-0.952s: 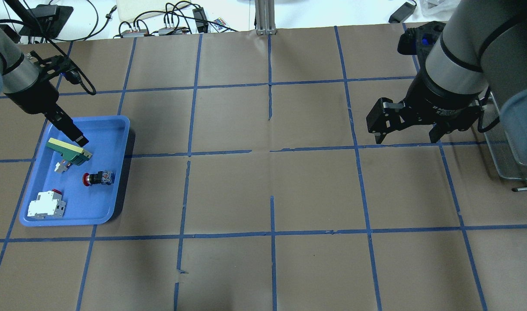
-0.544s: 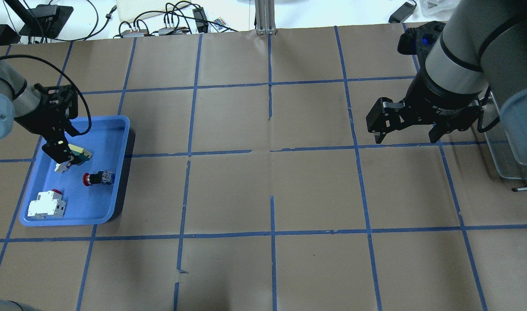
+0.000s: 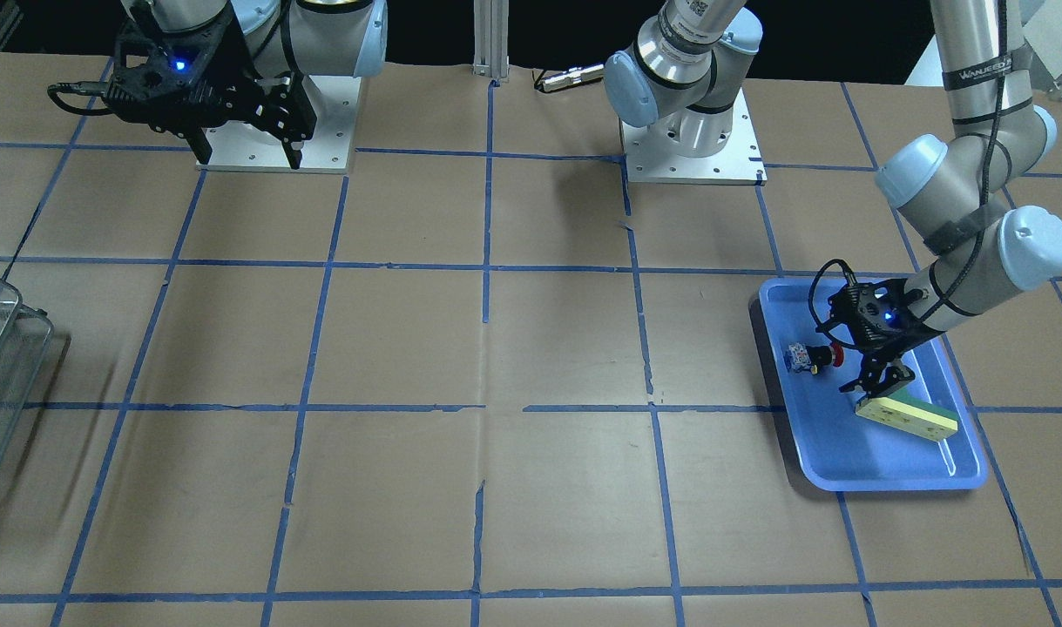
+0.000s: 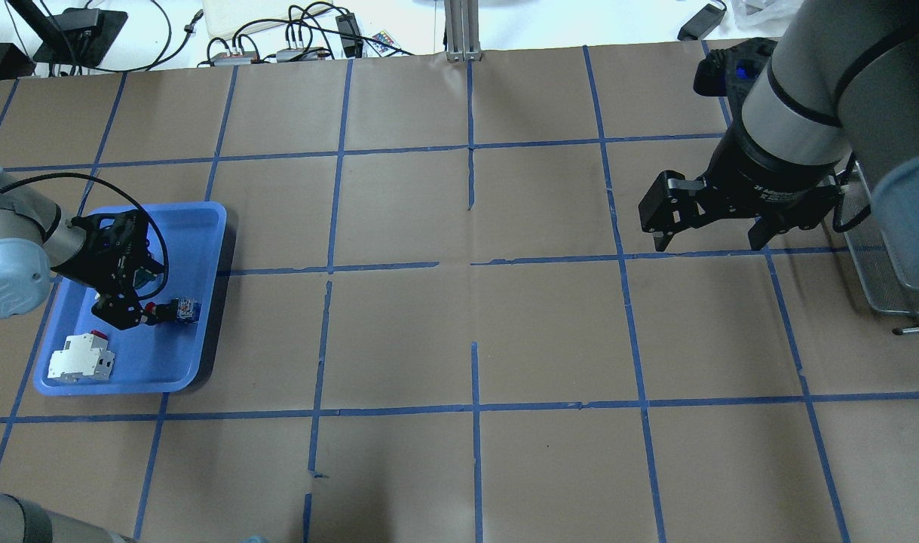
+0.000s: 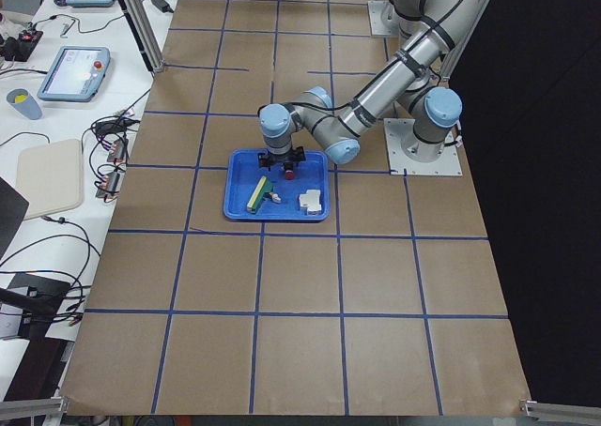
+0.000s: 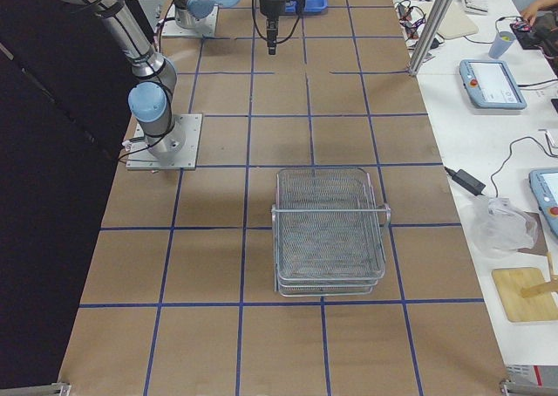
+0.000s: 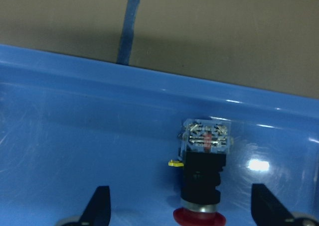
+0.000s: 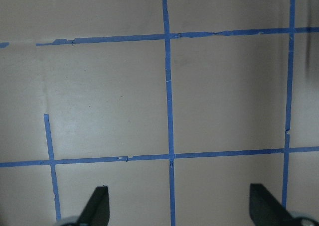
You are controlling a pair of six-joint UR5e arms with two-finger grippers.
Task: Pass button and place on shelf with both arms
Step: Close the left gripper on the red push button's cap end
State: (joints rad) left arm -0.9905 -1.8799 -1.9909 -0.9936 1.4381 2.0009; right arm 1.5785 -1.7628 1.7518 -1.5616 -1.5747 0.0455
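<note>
**1. Change of state.** The left gripper (image 4: 135, 311) has left the yellow-green wedge block (image 3: 905, 416) and travelled toward 6 o'clock in the overhead view. It now stands low over the button (image 4: 174, 310). Its jaws are open and bracket the red head end. The left wrist view shows a clear gap on each side, so there is no contact yet. The button has not moved. It lies on its side in the blue tray (image 4: 203, 219), red head toward 9 o'clock and blue-and-white block toward 3 o'clock. The white-and-red boxy switch (image 4: 81, 358) sits at 7 o'clock from it, apart. The right gripper (image 4: 708, 240) has not moved; its jaws are open, hold nothing and hang above bare paper.

**2. Meaning for the task.** The approach is still under way and the grasp is the next step. The pass and the placement remain to be done. The red head sits near the fingertips, so a slightly deeper reach is probably advisable before closing.

**3. Surface.** The bench (image 4: 399, 339) is covered in brown paper with a grid of blue tape. The tray stands at 9 o'clock. The shelf (image 6: 330, 206) stands at 3 o'clock, well apart from the tray.

**4. Room.** White side tables along the bench carry cables, adapters and tablet-style pendants. An aluminium post (image 4: 463, 30) rises at 12 o'clock.
</note>
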